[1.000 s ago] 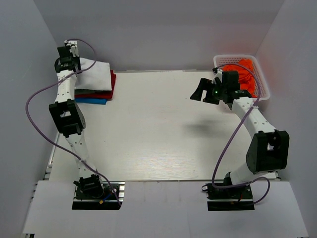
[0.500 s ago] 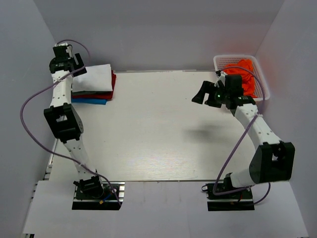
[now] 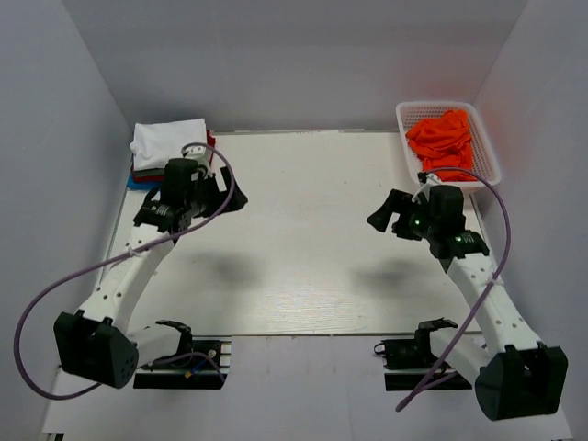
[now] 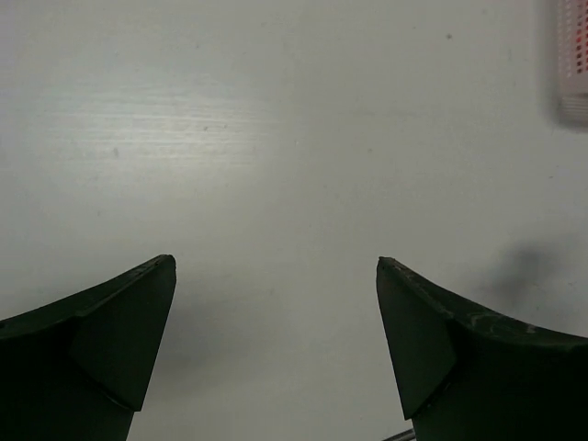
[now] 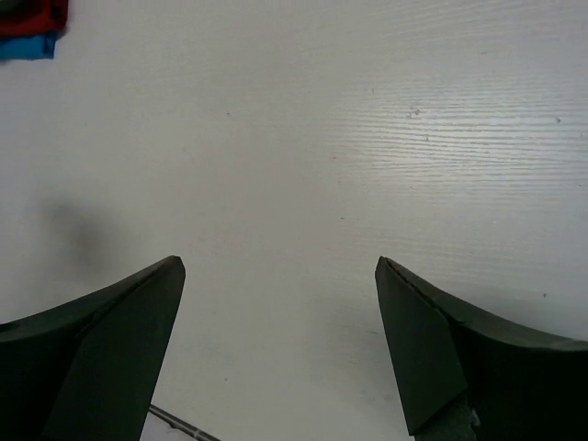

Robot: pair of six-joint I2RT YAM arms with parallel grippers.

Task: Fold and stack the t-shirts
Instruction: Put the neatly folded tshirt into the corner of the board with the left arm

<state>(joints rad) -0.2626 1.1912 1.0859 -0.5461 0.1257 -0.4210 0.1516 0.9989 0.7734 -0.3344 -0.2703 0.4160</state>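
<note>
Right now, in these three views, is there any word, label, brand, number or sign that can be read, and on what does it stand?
None: no text shows in any view.
The white t-shirt, the orange t-shirt, the basket, the table and the black left gripper and right gripper are all plain.
A small green light glows near the right gripper; it is no text.

A pale, whitish surface with a faint wood grain stretches out in front of me and fills most of the overhead view. Two soft grey shadows lie on it, one left of centre and one right of centre. Plain grey walls close it in at the back and on both sides. A white plastic lattice basket sits at the far right corner, close to the right wall.
</note>
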